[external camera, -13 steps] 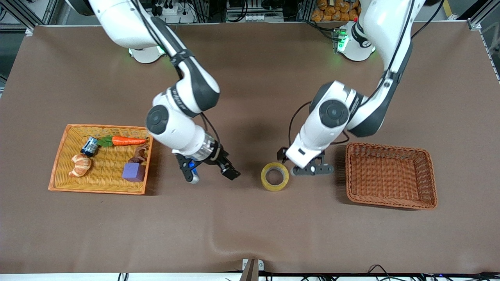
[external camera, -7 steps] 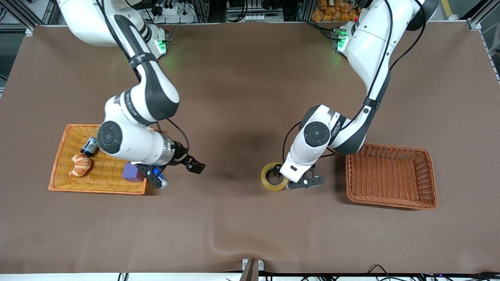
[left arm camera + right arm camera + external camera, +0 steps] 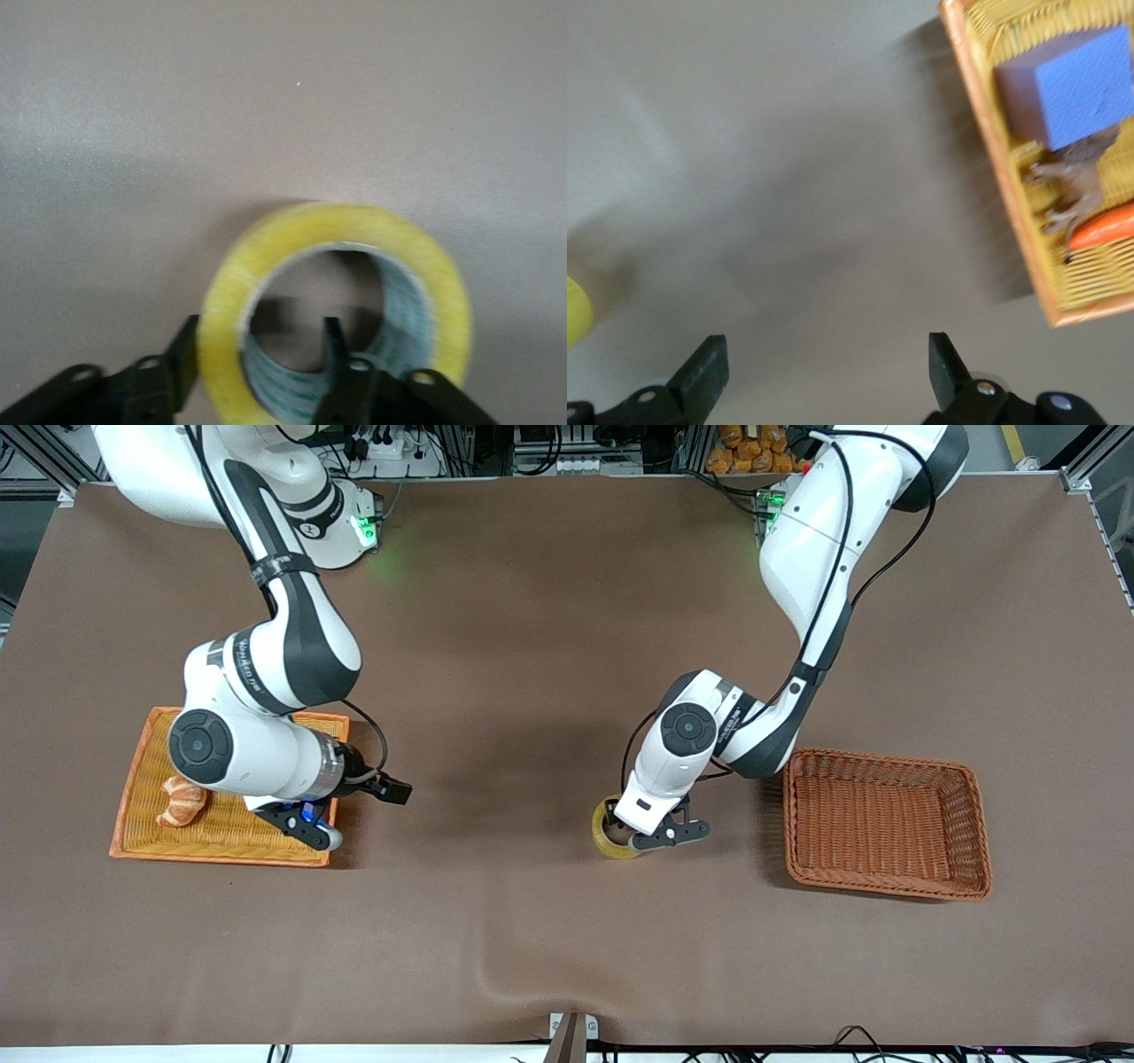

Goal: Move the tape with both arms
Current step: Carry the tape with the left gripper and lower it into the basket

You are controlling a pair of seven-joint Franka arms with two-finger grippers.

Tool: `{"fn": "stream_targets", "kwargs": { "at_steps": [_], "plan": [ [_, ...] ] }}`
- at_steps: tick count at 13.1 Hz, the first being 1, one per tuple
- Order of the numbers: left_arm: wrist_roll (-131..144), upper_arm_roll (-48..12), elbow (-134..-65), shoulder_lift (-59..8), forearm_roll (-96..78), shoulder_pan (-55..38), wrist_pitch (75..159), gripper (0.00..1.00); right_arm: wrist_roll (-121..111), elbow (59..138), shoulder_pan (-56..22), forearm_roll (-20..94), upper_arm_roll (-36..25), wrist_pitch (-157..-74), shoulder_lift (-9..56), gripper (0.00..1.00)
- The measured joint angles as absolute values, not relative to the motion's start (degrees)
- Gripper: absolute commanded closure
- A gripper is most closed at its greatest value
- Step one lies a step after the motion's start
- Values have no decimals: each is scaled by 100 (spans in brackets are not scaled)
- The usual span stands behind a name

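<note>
The tape (image 3: 606,831), a yellowish ring, lies flat on the brown table between the two baskets. My left gripper (image 3: 641,834) is down on it and open. In the left wrist view the tape (image 3: 332,230) is in the lower middle, and the left gripper (image 3: 259,335) straddles its wall, one finger outside the ring and one in the hole, not pinched. My right gripper (image 3: 359,813) is open and empty, high over the table beside the flat tray (image 3: 133,779). It holds nothing in the right wrist view (image 3: 826,350), where a sliver of tape (image 3: 574,312) shows.
The flat orange tray holds a croissant (image 3: 182,802), and in the right wrist view a purple block (image 3: 1067,84), a brown figurine (image 3: 1072,181) and a carrot (image 3: 1107,226). A deep brown wicker basket (image 3: 886,760) stands toward the left arm's end.
My right gripper has drawn away from the tape toward the flat tray. My left gripper has come down from beside the tape onto its ring.
</note>
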State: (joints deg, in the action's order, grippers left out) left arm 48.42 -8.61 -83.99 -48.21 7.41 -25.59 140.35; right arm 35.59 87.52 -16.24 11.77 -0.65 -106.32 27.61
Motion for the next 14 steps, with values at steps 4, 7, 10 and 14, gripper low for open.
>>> {"fn": "stream_targets", "kwargs": {
  "at_steps": [4,7,10,14],
  "plan": [
    [4842,-800,-8351,-4831,798,-2545,14052,100,2779,9096,-1237,882,-71,-10628,2565,0],
    [4842,-775,-8186,-4527,812,-2415,13918,100,2281,9220,-1010,668,-71,-10628,2517,0],
    [4590,-764,-8131,-3625,841,-2015,12976,100,1704,9333,-786,631,-73,-10628,2456,0],
    [2969,-768,-8625,-2590,844,-1069,12226,100,897,9506,-423,615,-74,-10663,2353,0]
  ]
}}
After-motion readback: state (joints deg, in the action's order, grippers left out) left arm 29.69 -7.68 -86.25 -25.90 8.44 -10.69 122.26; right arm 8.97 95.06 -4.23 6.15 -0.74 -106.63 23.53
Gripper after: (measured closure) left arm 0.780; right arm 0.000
